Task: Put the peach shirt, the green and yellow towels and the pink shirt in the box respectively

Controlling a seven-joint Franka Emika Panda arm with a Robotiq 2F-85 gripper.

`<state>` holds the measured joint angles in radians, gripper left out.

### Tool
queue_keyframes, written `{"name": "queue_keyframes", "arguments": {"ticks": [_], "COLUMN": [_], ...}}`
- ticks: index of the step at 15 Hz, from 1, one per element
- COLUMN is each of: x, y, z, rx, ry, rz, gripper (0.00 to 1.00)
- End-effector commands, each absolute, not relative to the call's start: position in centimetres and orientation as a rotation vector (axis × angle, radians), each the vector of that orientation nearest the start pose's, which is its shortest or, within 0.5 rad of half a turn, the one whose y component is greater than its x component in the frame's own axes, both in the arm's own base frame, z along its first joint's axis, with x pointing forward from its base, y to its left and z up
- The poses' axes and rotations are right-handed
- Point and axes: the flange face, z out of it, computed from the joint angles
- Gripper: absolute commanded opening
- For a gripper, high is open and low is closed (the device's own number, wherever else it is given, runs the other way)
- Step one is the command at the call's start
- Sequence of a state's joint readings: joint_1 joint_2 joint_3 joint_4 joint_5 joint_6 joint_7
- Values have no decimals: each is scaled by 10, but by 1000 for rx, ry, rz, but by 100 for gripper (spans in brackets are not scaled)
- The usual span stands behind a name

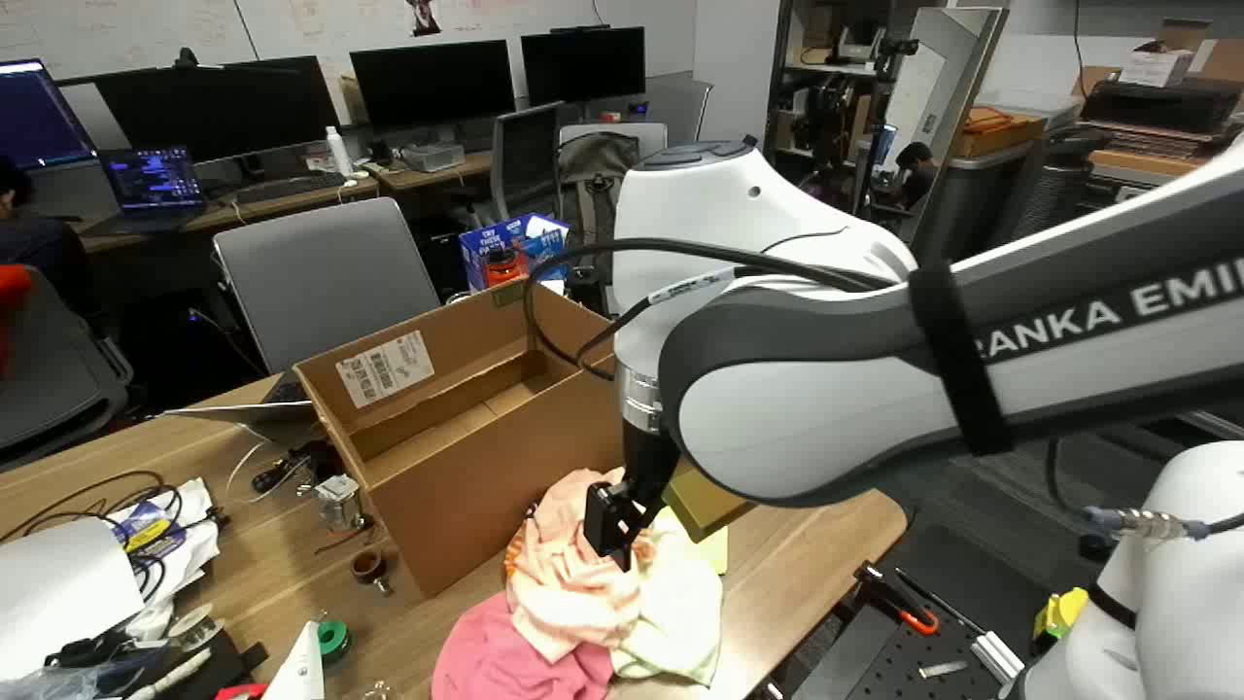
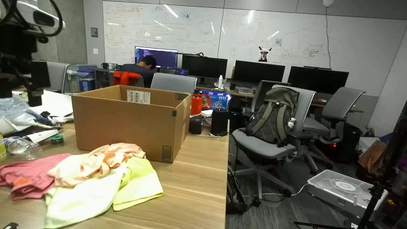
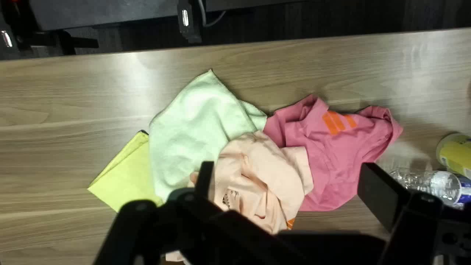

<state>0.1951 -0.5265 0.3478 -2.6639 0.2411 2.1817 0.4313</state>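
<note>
Progress: looks like zero of four boxed, whole list left. Gripper (image 3: 287,178) fingers spread wide, nothing held. Wrist view, clock centred between the fingertips: peach shirt (image 3: 263,175) nearest, below the gap, toward 9 o'clock; pink shirt (image 3: 331,158) at 2; green towel (image 3: 197,134) at 10, partly under peach; yellow towel (image 3: 130,175) further, at 9. All four on the table (image 3: 73,92). Farthest: box (image 1: 505,476), about 10 o'clock from gripper in an exterior view.

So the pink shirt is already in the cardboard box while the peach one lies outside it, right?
Not quite: the wrist view shows the pink shirt lying on the table, not in the cardboard box; the peach shirt does lie outside it.
</note>
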Motion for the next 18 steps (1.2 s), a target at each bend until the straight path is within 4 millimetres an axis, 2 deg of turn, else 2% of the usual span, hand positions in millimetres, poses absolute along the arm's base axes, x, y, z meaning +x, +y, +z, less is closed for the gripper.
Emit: {"name": "queue_keyframes", "arguments": {"ticks": [1,13,18], "x": [321,322,343], "y": [198,197,198], "z": [398,398,387], "rx": [-3102,-3105,-3158], "ry": [103,101,46], "rz": [-24,-39,-125], "gripper": [100,100,100]}}
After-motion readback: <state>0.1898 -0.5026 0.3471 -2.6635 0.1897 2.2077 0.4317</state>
